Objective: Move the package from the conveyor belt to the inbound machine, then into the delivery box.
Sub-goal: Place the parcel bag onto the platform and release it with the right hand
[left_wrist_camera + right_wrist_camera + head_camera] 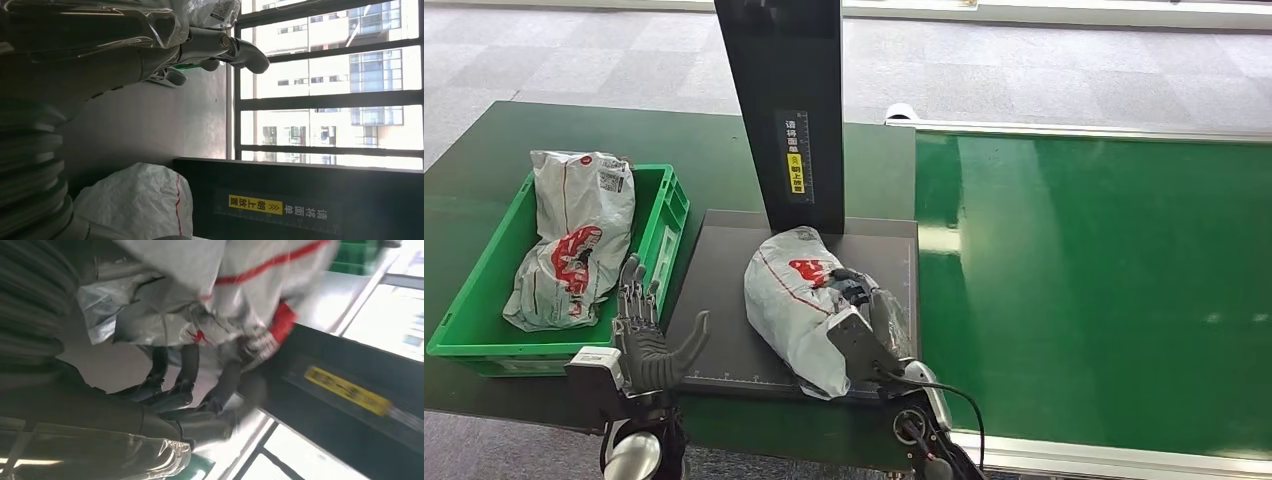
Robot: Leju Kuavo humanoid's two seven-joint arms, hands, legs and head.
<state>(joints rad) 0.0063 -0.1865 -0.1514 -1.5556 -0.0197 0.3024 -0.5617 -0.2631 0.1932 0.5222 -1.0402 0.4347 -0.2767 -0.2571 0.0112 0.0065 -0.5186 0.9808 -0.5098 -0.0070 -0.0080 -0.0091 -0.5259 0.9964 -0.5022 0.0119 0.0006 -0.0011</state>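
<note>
Package on the inbound machine, right hand letting go of it

Nearest, the left hand (646,325) hovers with fingers spread and nothing in them at the desk's (714,150) front edge, between the green delivery box (662,228) and the machine's dark plate (714,290), seemingly waiting to take over. The right hand (864,325) opens its fingers to let go of the white package (789,295), which lies on the plate under the black post (784,100), likely for scanning. Another package (574,235) lies in the box; the conveyor belt (1104,280) runs along the right.
</note>
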